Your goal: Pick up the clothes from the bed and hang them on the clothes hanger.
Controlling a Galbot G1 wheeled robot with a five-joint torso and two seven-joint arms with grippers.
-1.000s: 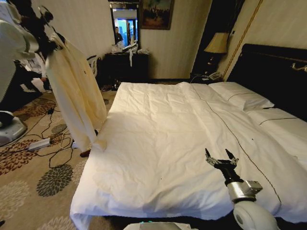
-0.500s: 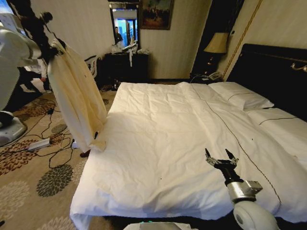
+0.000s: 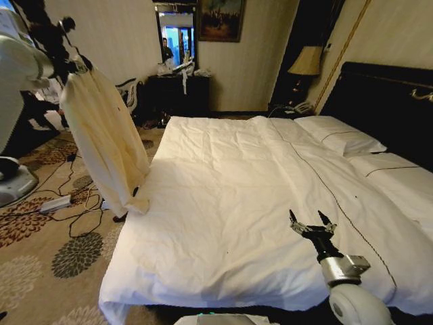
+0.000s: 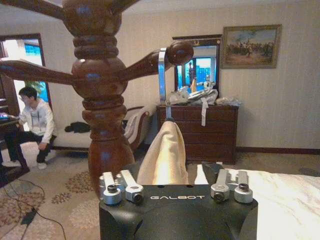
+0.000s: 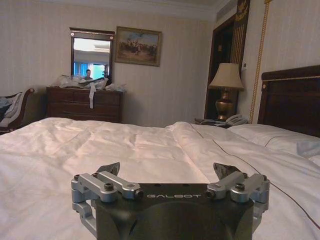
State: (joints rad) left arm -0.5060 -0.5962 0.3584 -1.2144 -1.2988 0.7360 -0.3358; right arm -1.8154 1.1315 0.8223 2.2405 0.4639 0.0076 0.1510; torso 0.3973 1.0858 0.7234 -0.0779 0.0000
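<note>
1. One wide bed [image 3: 223, 203] with a white duvet takes up most of the head view, its pillows [image 3: 338, 139] at about two o'clock against a tall black headboard [image 3: 385, 101].
2. Patterned carpet [image 3: 40, 264] with trailing cables lies at nine o'clock beside the bed; a dark dresser [image 3: 177, 91], a mirror [image 3: 176, 34] and a framed painting [image 3: 221, 19] stand along the far wall at twelve o'clock, and a lamp [image 3: 306, 62] at one o'clock.
3. The clothes [image 3: 101, 135], a cream long-sleeved top, hang with the hem touching the bed's edge at ten o'clock, draped over the clothes hanger [image 4: 162, 75], whose silver hook sits over a peg of a dark wooden coat stand [image 4: 97, 75].
4. The left gripper [image 4: 175, 172] is raised just before the hanging top; its jaws are mostly open; whether they are still opening to let go, I cannot tell.
5. The right gripper [image 3: 311, 223] hovers low over the duvet at five o'clock, forearm level, jaws spread wide with nothing between them.
</note>
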